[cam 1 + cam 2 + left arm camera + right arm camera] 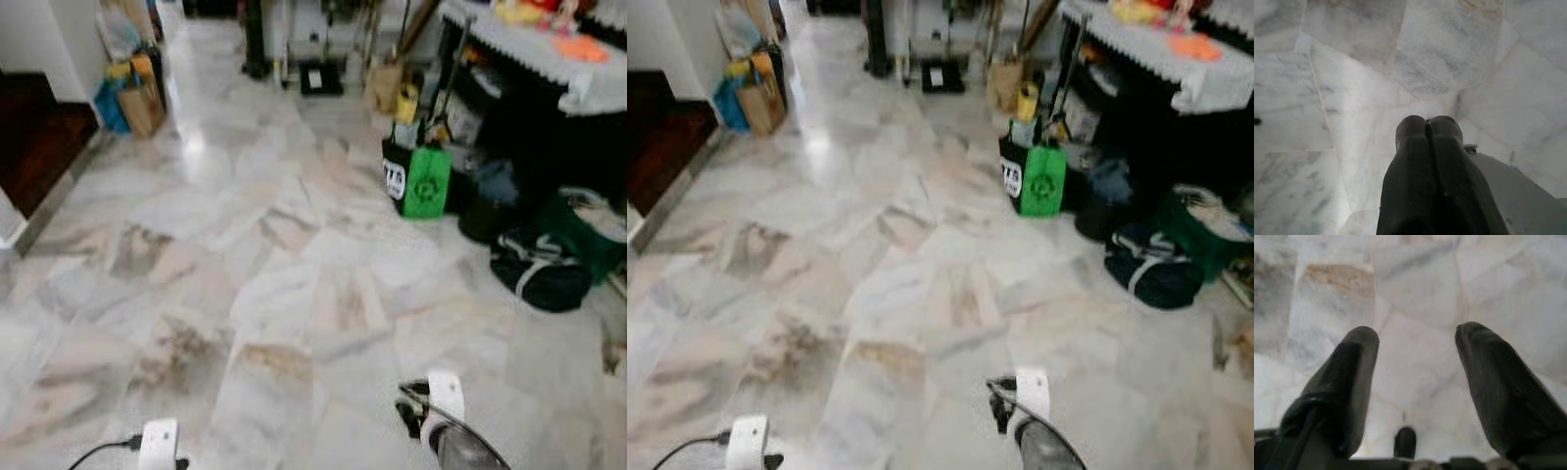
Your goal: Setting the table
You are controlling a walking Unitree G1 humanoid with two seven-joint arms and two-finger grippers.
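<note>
A table [588, 73] with a white lace-edged cloth stands at the far right, with yellow, red and orange things on top that are too blurred to name. Both arms hang low over the marble floor, my left arm [157, 446] at the bottom left and my right arm [446, 421] at the bottom right. In the left wrist view my left gripper [1426, 128] is shut, its two black fingers pressed together with nothing between them. My right gripper [1417, 340] stands open above bare floor tiles, holding nothing.
A green shopping bag [419, 176] stands on the floor beside the table. A dark duffel bag [539, 269] and other bags lie under it. Brown and blue bags [132, 98] sit by the wall at the far left. A dark step [34, 137] lies left.
</note>
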